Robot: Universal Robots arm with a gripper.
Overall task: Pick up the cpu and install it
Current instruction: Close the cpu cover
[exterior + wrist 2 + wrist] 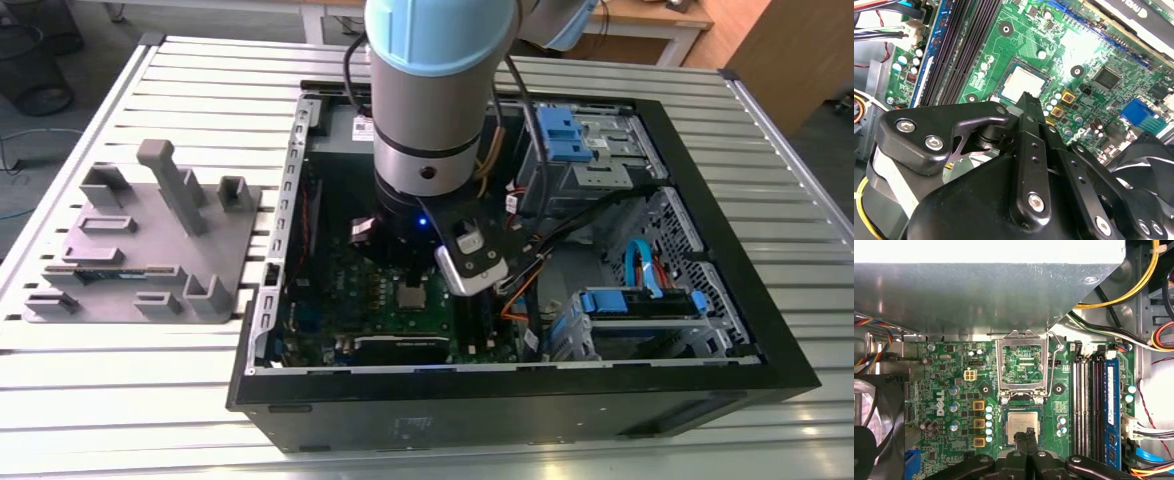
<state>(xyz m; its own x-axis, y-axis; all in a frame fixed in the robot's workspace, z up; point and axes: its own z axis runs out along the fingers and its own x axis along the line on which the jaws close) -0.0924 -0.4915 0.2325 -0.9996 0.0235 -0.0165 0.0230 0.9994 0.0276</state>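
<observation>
The hand (1029, 434) is lowest in the case, its two fingers (1025, 439) pressed together with nothing between them. In both wrist views the tips sit over the near edge of the cpu (1019, 422). I cannot tell whether they touch its metal top or hang just above it.

The cpu lies flat and square in its socket on the board (954, 370), about midway across the board, with the memory slots (1089, 405) to one side and a row of capacitors (988, 420) to the other. In the second wrist view the cpu (1021, 82) looks level, with the socket rim showing evenly around it. From this I judge that the pick and the placing are done.

Just beyond the cpu the frame (1002, 367) stands upright on its hinge, and the board shows through its hollow centre. Its wire lever (1054, 365) is raised beside it. The cpu is therefore seated but not yet clamped, and the install looks unfinished to that extent.

In the exterior view the arm (427, 100) reaches straight down into the open case (534, 410), and the cpu (411, 296) is a pale square under it. The case lies across the middle of the slatted surface (160, 400). A grey fixture (147, 240) sits close beside it, near the surface's edge on the exterior view's left.
</observation>
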